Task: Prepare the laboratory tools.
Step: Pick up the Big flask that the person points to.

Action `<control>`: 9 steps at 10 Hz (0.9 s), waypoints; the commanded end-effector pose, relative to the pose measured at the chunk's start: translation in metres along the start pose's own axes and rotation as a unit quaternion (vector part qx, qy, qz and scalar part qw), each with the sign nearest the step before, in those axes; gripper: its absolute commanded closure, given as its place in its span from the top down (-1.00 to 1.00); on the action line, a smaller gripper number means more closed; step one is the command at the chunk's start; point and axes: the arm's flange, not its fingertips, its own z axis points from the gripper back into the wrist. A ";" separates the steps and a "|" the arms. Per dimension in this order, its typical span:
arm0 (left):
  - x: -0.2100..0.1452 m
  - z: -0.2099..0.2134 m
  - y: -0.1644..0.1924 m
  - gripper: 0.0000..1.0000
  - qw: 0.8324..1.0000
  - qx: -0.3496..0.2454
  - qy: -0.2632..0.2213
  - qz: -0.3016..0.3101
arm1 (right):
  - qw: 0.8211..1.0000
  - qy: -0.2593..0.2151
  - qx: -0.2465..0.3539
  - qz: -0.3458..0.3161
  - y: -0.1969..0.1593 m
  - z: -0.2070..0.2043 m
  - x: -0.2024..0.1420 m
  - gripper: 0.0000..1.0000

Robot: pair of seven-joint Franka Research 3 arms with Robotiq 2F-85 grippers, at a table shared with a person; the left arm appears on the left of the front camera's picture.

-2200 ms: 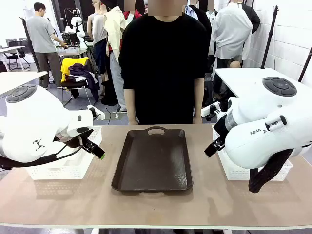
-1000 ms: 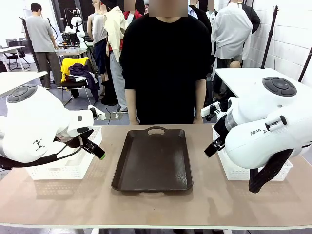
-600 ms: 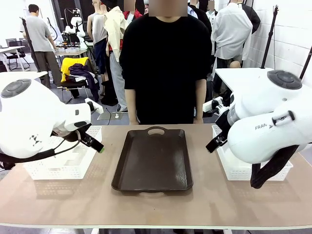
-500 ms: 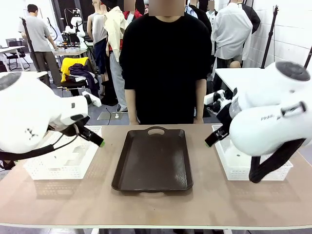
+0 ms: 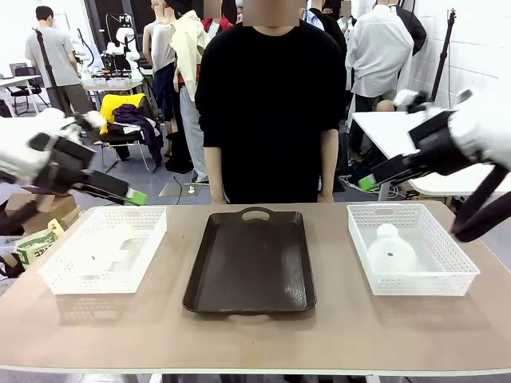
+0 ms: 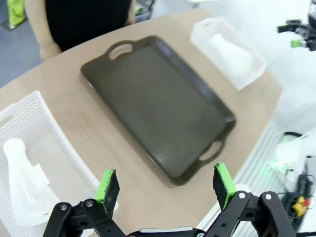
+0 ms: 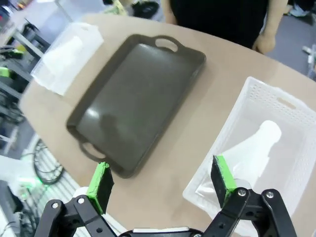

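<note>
Two frosted-white conical flasks lie on their sides, one in each white mesh basket. One flask rests in the left basket; the other flask rests in the right basket. My left gripper hangs open high above the left basket, holding nothing. High over the right basket's far side, my right gripper is open too, with nothing between its pads.
A dark brown tray with handles lies in the table's middle, with nothing on it. A person in a black shirt stands at the far edge behind the tray, arms down.
Both arms have lifted and swung outward from low over the table, so the baskets and flasks they covered now show. The grippers stayed open.
</note>
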 end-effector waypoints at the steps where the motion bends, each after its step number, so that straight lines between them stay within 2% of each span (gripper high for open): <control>1: -0.008 0.011 0.039 1.00 0.996 -0.073 -0.019 0.043 | 0.997 -0.023 0.065 -0.044 -0.027 0.018 -0.053 1.00; 2: -0.017 0.019 0.053 1.00 0.992 -0.105 -0.038 0.065 | 0.992 -0.032 0.093 -0.073 -0.045 0.024 -0.060 1.00; 3: -0.025 0.027 0.067 1.00 0.980 -0.172 -0.065 0.074 | 0.987 -0.057 0.095 -0.114 -0.070 0.030 -0.070 1.00; 4: -0.032 0.028 0.072 1.00 0.974 -0.193 -0.076 0.086 | 0.984 -0.073 0.106 -0.127 -0.088 0.037 -0.082 1.00; 5: -0.043 0.030 0.078 1.00 0.968 -0.210 -0.087 0.104 | 0.975 -0.084 0.146 -0.148 -0.098 0.045 -0.096 1.00; 7: -0.058 0.038 0.097 1.00 0.961 -0.214 -0.106 0.141 | 0.960 -0.099 0.178 -0.195 -0.128 0.049 -0.122 1.00; 9: -0.071 0.045 0.117 1.00 0.958 -0.202 -0.115 0.171 | 0.951 -0.092 0.203 -0.214 -0.144 0.047 -0.131 1.00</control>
